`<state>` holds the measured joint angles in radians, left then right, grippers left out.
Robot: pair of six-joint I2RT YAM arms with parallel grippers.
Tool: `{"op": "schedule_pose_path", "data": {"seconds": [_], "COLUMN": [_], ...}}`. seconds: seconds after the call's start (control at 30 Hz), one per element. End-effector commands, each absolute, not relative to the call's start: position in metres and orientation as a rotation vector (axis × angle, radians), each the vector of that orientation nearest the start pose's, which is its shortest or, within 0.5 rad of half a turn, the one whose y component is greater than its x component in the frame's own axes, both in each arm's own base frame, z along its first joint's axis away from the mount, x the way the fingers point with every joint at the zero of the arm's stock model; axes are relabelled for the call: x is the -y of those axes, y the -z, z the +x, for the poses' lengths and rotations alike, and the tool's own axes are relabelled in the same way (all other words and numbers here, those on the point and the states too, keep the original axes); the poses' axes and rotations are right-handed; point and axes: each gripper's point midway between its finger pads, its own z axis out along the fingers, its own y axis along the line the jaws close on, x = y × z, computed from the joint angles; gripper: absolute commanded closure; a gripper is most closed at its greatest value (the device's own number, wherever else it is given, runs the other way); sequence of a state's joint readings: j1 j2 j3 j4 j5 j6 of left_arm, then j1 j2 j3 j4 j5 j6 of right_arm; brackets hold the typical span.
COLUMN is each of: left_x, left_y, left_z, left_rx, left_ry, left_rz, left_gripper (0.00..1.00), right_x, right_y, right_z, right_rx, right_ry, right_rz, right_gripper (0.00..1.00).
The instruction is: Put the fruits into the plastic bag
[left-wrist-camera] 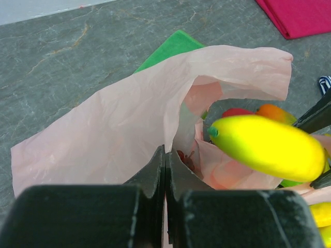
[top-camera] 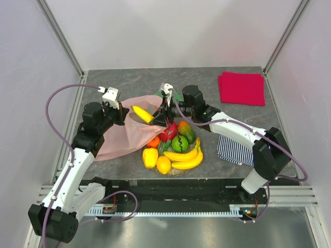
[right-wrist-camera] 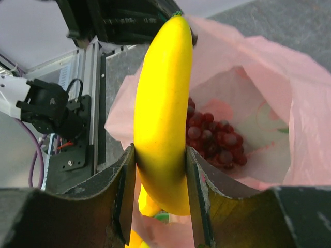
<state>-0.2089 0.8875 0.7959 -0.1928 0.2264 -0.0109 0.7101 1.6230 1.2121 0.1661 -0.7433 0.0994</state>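
My right gripper [top-camera: 158, 120] is shut on a single yellow banana [top-camera: 141, 113] and holds it over the open mouth of the pale pink plastic bag [top-camera: 124, 138]. In the right wrist view the banana [right-wrist-camera: 161, 108] stands between my fingers, with dark red grapes [right-wrist-camera: 214, 139] lying inside the bag [right-wrist-camera: 289, 93] below. My left gripper [top-camera: 122, 111] is shut on the bag's rim and holds it up; the left wrist view shows the bag [left-wrist-camera: 114, 129] and the banana [left-wrist-camera: 269, 147]. More fruits lie on the plate: a banana bunch [top-camera: 187, 157], a green piece [top-camera: 180, 143], yellow pieces [top-camera: 150, 157].
A red folded cloth [top-camera: 241, 88] lies at the back right. A striped cloth [top-camera: 234, 151] lies under my right arm. A green cloth [left-wrist-camera: 173, 47] lies under the bag. The plate's rim [top-camera: 199, 144] shows beside the fruit pile.
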Motion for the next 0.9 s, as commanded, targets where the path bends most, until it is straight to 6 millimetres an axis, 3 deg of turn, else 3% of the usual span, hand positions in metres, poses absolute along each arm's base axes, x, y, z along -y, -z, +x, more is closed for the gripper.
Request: {"op": "schedule_pose_path", "data": {"seconds": [0.0, 0.27, 0.43, 0.87], "left_x": [0.103, 0.103, 0.104, 0.114], "left_y": [-0.269, -0.270, -0.271, -0.272], "left_z": [0.315, 0.315, 0.314, 0.311], "left_rx": [-1.774, -1.771, -1.766, -1.758], "left_ry": [0.326, 0.324, 0.335, 0.391], "left_rz": [0.355, 0.354, 0.363, 0.399], "left_gripper": [0.98, 0.98, 0.98, 0.98], "right_x": [-0.394, -0.394, -0.405, -0.427], "right_y": [-0.231, -0.214, -0.209, -0.242], "right_z": [0.275, 0.276, 0.291, 0.343], "right_rx": [-1.604, -1.664, -1.704, -1.736], "right_ry": [-1.213, -1.227, -1.231, -1.298], "right_rz": [-1.105, -1.091, -1.052, -0.892], "right_gripper": [0.82, 0.82, 0.83, 0.82]}}
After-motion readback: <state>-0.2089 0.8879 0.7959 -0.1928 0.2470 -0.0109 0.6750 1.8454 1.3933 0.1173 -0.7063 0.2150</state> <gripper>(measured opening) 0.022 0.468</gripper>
